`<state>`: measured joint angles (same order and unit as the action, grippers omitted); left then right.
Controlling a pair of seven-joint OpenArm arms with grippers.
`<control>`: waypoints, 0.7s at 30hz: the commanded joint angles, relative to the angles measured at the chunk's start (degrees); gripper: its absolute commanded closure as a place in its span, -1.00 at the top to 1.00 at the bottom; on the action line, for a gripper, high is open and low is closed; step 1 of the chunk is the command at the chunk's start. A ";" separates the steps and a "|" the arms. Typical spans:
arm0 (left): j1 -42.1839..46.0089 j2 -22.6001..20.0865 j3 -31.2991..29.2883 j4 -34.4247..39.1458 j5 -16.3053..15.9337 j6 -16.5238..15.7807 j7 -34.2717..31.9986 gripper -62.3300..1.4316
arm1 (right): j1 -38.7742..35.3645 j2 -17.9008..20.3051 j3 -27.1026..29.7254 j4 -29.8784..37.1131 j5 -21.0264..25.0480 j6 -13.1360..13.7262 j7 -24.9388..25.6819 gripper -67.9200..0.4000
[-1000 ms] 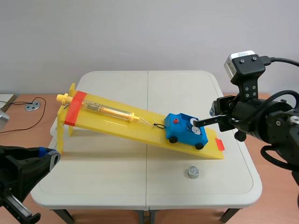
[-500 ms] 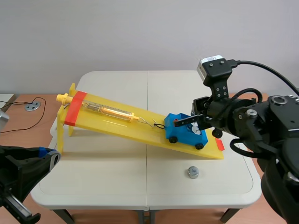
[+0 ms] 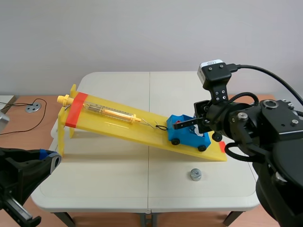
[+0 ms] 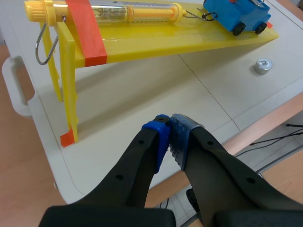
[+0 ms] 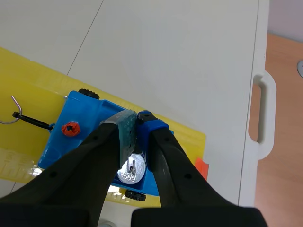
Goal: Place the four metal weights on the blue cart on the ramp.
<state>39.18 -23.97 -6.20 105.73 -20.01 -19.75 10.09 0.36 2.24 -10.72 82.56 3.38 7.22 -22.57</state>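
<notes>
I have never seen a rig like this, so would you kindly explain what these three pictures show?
It is a robot with two black arms, each ending in a two-fingered claw. The wide picture is taken from between the arms, looking across the white table. The other two come from cameras on the wrists, each looking down past its own claw. On the table stands a yellow ramp with a clear spring tube hooked to a blue cart. The right claw is shut over the cart, above a metal weight lying in it; nothing shows between its pads. A second weight lies on the table near the ramp's low end. The left claw is shut on nothing, near the table's corner.
</notes>
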 commanded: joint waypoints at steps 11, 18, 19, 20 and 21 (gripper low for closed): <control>-1.14 0.15 -0.57 3.69 -4.26 -1.46 -5.51 -0.87 | 10.51 -0.07 -2.10 -2.32 -0.39 -3.43 9.88 -0.96; -1.14 0.15 -0.57 3.69 -4.26 -1.46 -5.51 -0.87 | 11.08 -0.55 -2.10 -3.72 -0.42 -3.17 11.34 -0.84; -1.14 0.15 -0.57 3.69 -4.26 -1.46 -5.51 -0.87 | 11.08 -0.70 -2.10 -3.72 -0.42 -3.15 11.32 -0.76; -1.14 0.15 -0.57 3.69 -4.26 -1.46 -5.51 -0.87 | 11.08 -0.72 -2.10 -3.72 -0.42 -3.13 11.37 -0.70; -1.14 0.15 -0.57 3.69 -4.26 -1.46 -5.51 -0.87 | 11.08 -0.83 -2.10 -3.72 -0.42 -3.13 11.41 -0.66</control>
<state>39.18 -23.97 -6.20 105.73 -20.01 -19.75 10.09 4.25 2.22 -12.86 74.94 2.96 7.01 -20.14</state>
